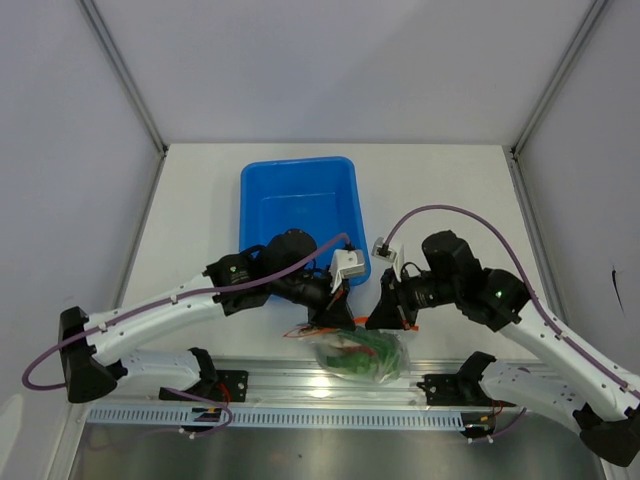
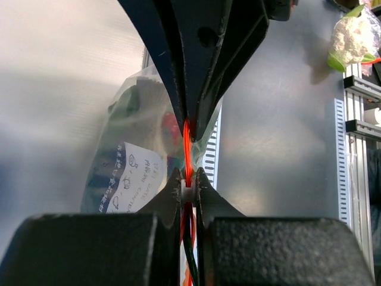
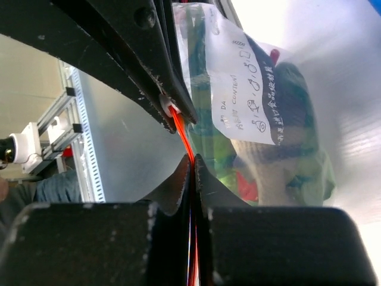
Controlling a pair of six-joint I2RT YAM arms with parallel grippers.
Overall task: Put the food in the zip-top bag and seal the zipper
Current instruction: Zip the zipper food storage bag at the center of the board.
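Closest to the left wrist camera, its own two black fingers [image 2: 171, 193] stand narrow, nipping the orange-red zipper [image 2: 187, 146] between their tips. So the left end effector [image 2: 188, 177] is clamped on that strip. The right end effector [image 3: 191, 162] comes at it from the opposite side and pinches the same strip a little further along, its jaws all but together. A short bare stretch of zipper runs between the two grips.

There is one zip-top bag [image 1: 362, 352]. It hangs from the two grippers above the near edge of the bench [image 1: 200, 220], about midway along, partly over the aluminium rail [image 1: 300, 380]. Its mouth is turned toward the two end effectors. One white label [image 3: 244, 89] with printed characters shows on its side.

Through the crinkled plastic the food shows as a cluster. There are dark green pods [image 3: 300, 128] whose number cannot be told, one whitish piece [image 3: 262, 179], and red bits [image 3: 247, 186].

One white-and-green toy vegetable [image 2: 356, 36] lies well apart from the bag, beside the slotted rail in the left wrist view.

One blue bin [image 1: 246, 205] stands in the middle of the bench toward the far edge, behind both of the arms.
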